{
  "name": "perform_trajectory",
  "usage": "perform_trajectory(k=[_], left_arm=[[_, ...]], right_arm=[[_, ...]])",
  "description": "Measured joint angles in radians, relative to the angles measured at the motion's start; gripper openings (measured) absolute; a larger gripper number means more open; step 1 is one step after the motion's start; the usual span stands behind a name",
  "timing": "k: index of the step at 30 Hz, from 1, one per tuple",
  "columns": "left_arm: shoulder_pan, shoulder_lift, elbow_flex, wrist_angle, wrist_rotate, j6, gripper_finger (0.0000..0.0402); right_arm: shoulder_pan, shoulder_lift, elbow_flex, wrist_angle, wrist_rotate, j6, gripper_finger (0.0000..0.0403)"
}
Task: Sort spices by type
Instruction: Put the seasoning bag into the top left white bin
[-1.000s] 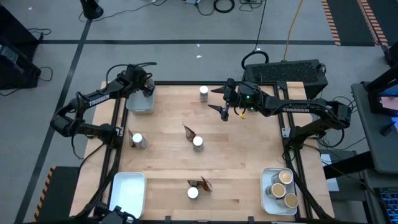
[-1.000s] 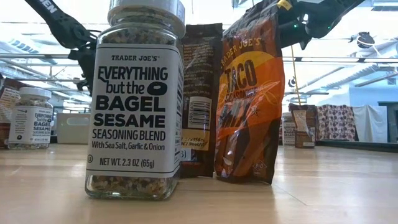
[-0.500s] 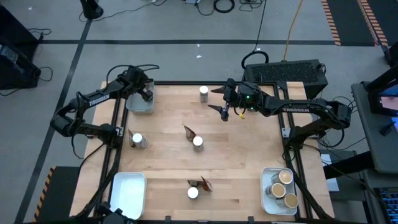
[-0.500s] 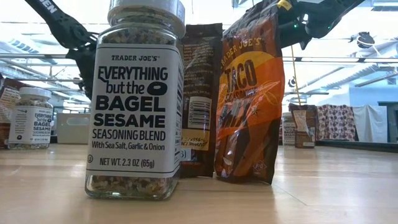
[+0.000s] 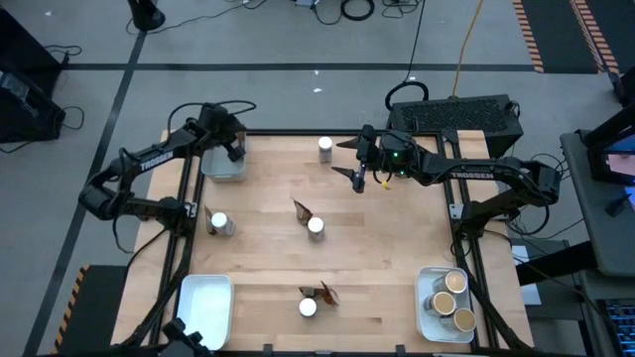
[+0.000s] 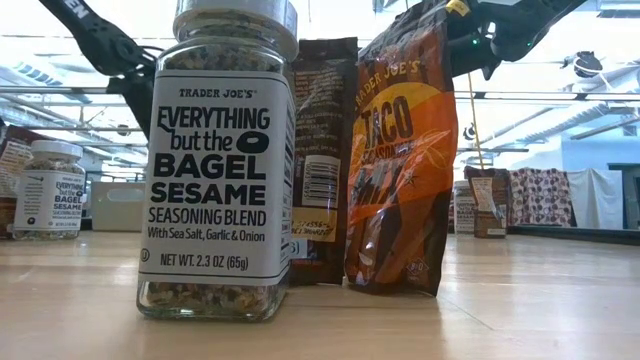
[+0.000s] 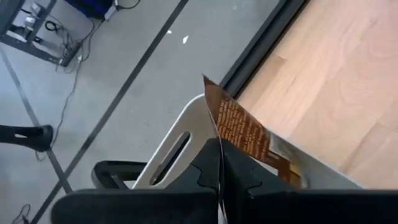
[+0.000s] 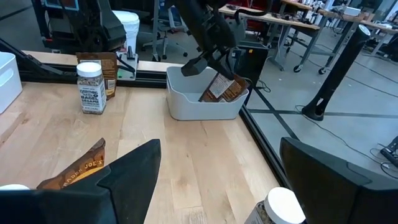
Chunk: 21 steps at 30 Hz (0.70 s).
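L gripper [image 5: 234, 149] was over the white tray [image 5: 220, 169] at the far-left table corner, jaws pinched shut on a brown sachet [image 7: 249, 134]. Sachet was tilted, lower end down inside the tray; the R wrist view showed the same, pouch leaning against the tray's inner wall under the L fingers [image 8: 194, 67].

R gripper [image 5: 359, 164] hung above the far-centre of the table, jaws spread wide, nothing between them, R fingers [image 8: 134, 171] well apart.

Rest of spices, high view:
- white-lidded jar [image 5: 325, 149] at far edge, just left of R gripper
- sachet [image 5: 304, 211] + white-lidded jar [image 5: 316, 227] touching, mid table
- sachet [image 5: 208, 219] + white-lidded jar [image 5: 221, 224] side by side at left edge
- white-lidded jar [image 5: 308, 307] + sachet [image 5: 326, 294] at near edge, centre. In the low view that jar read "Everything but the Bagel Sesame", w/ a taco seasoning pouch [image 6: 398, 160] just behind-right
- tan-lidded jars [image 5: 448, 294] grouped in the near-right tray [image 5: 425, 297]
- near-left tray [image 5: 204, 307] held no spices that I could see
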Motion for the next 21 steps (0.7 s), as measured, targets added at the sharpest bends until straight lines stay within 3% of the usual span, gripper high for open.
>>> perform_trajectory(k=[10, 21], left_arm=[[-0.013, -0.007, 0.0, 0.027, -0.006, 0.118, 0.0004], [-0.013, -0.008, 0.0, 0.029, -0.025, 0.121, 0.0004]], right_arm=[[0.0, 0.0, 0.0, 0.003, 0.0, -0.007, 0.0313], [0.0, 0.0, 0.0, 0.015, 0.0, -0.007, 0.0313]])
